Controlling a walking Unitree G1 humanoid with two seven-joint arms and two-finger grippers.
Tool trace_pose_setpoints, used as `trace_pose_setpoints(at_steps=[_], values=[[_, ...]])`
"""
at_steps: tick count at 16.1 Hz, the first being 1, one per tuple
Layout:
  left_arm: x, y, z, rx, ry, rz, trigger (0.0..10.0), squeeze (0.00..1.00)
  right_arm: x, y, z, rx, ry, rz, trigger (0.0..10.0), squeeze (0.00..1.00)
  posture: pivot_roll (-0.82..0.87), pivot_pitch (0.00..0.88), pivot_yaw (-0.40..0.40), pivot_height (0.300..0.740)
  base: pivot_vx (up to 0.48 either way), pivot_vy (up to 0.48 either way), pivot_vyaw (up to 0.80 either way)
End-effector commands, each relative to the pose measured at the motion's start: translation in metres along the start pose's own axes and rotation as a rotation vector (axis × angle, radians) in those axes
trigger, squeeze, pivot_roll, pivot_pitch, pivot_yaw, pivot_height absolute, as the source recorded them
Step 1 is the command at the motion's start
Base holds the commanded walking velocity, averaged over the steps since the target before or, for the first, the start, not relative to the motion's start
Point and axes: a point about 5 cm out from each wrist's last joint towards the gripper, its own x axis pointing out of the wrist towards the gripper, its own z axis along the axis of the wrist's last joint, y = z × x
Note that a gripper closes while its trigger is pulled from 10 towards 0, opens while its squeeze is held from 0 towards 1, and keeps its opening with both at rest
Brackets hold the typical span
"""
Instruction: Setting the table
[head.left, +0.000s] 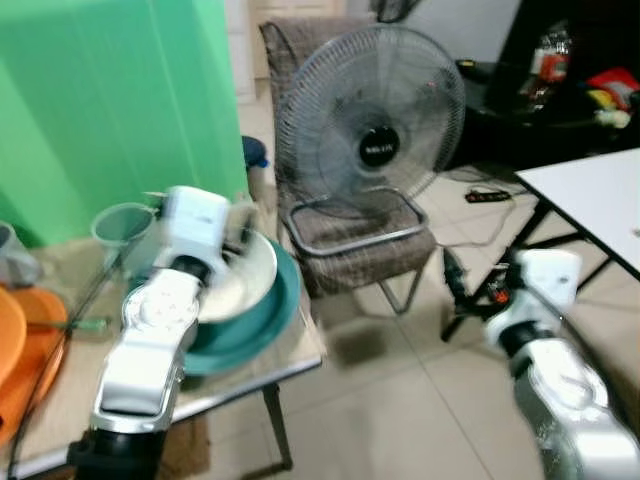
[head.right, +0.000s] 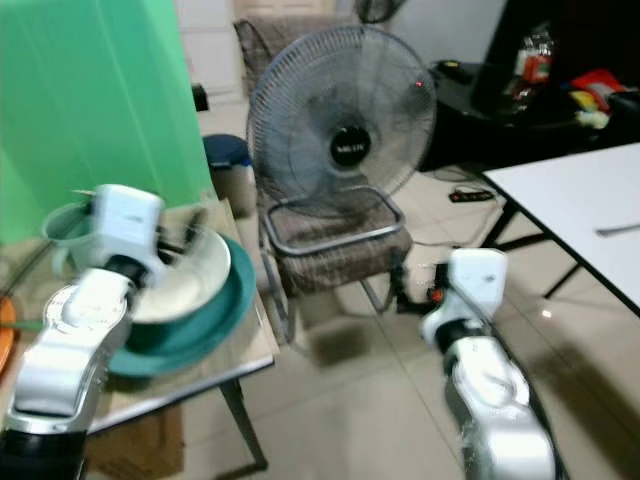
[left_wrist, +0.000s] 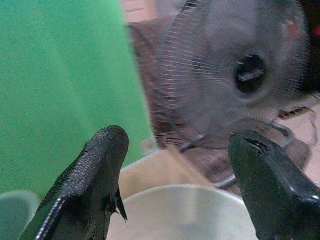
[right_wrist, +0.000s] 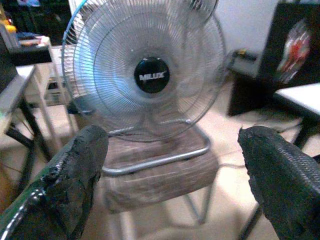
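Apparently staged for a pickup: left gripper (left_wrist: 175, 185) hangs spread just above the white bowl (head.left: 245, 275), nested on a teal plate (head.left: 265, 325) at the table (head.left: 290, 365) edge nearest the fan (head.left: 372, 125); right gripper (right_wrist: 170, 185) spread, empty, facing that fan.

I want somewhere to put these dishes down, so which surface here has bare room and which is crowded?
The white table on the robot's right shows bare top. The small table on its left is crowded: stacked white bowl and teal plate, green cup, orange plates, with the left gripper over the bowl.
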Motion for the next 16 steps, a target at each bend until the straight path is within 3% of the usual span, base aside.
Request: trace_pose_setpoints(at_steps=[1, 5, 6, 7, 9, 12, 13, 14, 15, 16], values=[[-0.001, 0.008, 0.003, 0.048, 0.015, -0.017, 10.0, 0.00, 0.008, 0.007, 0.006, 0.057, 0.033, 0.069, 10.0, 0.00, 0.08, 0.000, -0.014, 0.740, 0.000, 0.000, 0.00], [-0.003, 0.027, -0.001, 0.004, 0.082, 0.022, 10.0, 0.00, 0.005, 0.013, 0.003, 0.044, 0.048, 0.133, 10.0, 0.00, 0.09, 0.000, -0.016, 0.740, 0.000, 0.000, 0.00], [-0.005, 0.028, -0.001, -0.003, 0.089, 0.009, 10.0, 0.36, 0.003, 0.013, 0.002, 0.047, 0.062, 0.139, 10.0, 0.00, 0.09, 0.000, -0.018, 0.740, 0.000, 0.000, 0.00], [-0.007, 0.028, -0.001, -0.011, 0.101, -0.018, 10.0, 1.00, 0.003, 0.014, 0.001, 0.055, 0.081, 0.149, 10.0, 0.00, 0.09, 0.000, -0.018, 0.740, 0.000, 0.000, 0.00], [-0.008, 0.034, -0.002, -0.042, 0.155, -0.023, 10.0, 1.00, 0.002, 0.016, 0.000, 0.056, 0.112, 0.175, 10.0, 0.00, 0.09, 0.000, -0.016, 0.740, 0.000, 0.000, 0.00], [-0.006, 0.050, -0.014, -0.130, 0.335, -0.024, 10.0, 1.00, -0.002, 0.021, -0.004, 0.055, 0.182, 0.248, 10.0, 0.00, 0.09, 0.000, -0.012, 0.740, 0.000, 0.000, 0.00], [-0.005, 0.062, -0.019, -0.206, 0.410, 0.003, 10.0, 0.00, -0.005, 0.025, -0.004, 0.083, 0.206, 0.288, 10.0, 0.00, 0.09, 0.000, -0.005, 0.740, 0.000, 0.000, 0.00], [-0.004, 0.068, -0.019, -0.285, 0.433, 0.012, 10.0, 0.00, -0.008, 0.029, -0.003, 0.104, 0.225, 0.325, 10.0, 0.00, 0.09, 0.000, -0.002, 0.740, 0.000, 0.000, 0.00], [-0.003, 0.069, -0.018, -0.300, 0.430, 0.008, 10.0, 0.00, -0.008, 0.030, -0.003, 0.107, 0.231, 0.336, 10.0, 0.00, 0.09, 0.000, -0.001, 0.740, 0.000, 0.000, 0.00], [-0.002, 0.069, -0.016, -0.397, 0.456, -0.041, 10.0, 0.00, -0.015, 0.036, -0.004, 0.095, 0.282, 0.410, 10.0, 0.00, 0.08, 0.000, 0.007, 0.740, 0.000, 0.000, 0.00]])
